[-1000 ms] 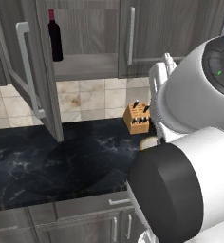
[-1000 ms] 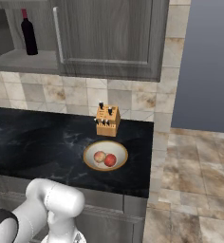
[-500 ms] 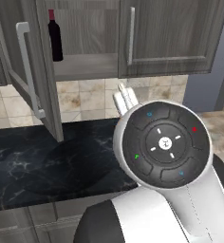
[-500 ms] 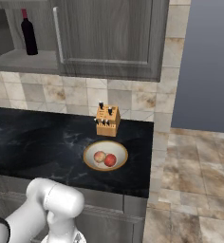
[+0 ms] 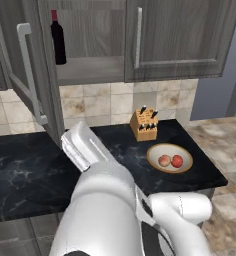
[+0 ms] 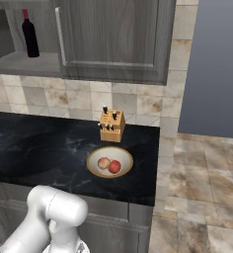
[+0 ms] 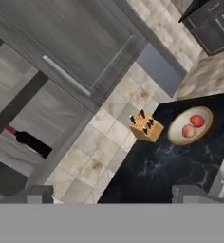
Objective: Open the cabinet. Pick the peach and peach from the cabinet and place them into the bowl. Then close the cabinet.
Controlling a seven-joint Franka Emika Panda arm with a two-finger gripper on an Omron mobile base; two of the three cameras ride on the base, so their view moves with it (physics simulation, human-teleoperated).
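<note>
Near the worktop's right end, both peaches (image 5: 170, 161) sit in the bowl (image 5: 186, 153); your gripper (image 7: 114, 194) gapes empty, so swing the cabinet's open left door (image 5: 34, 75) shut next.

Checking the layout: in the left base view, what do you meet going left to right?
Open cabinet door → wine bottle → knife block → bowl holding two peaches.

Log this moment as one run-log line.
stage: close cabinet pending | peaches: both in bowl | cabinet: left door open, right shut | hand: open, empty
</note>
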